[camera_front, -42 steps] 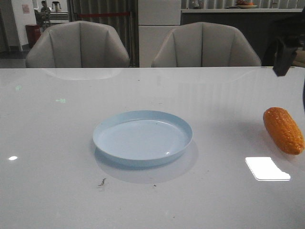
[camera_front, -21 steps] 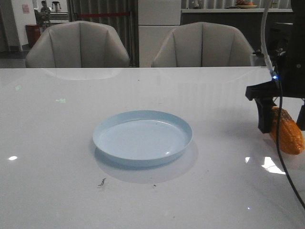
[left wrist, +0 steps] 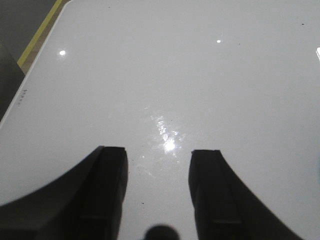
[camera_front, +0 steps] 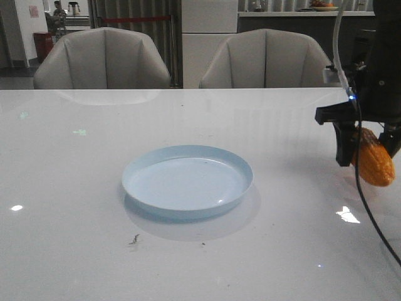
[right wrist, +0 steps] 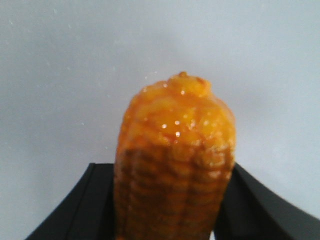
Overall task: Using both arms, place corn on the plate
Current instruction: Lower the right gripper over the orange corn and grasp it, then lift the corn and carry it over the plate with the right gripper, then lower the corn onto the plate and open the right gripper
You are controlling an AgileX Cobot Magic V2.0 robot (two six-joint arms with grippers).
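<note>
The right claw grips the corn around its thick middle, at the table's right side, well apart from the plate; the bumpy cob looks light, stiff and grippy, while the left claw hangs open, empty.

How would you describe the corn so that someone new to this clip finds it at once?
Start at the pale blue plate in the middle of the white table, then look to the table's right edge. There the right gripper straddles the corn, the only orange, bumpy thing in view.
</note>
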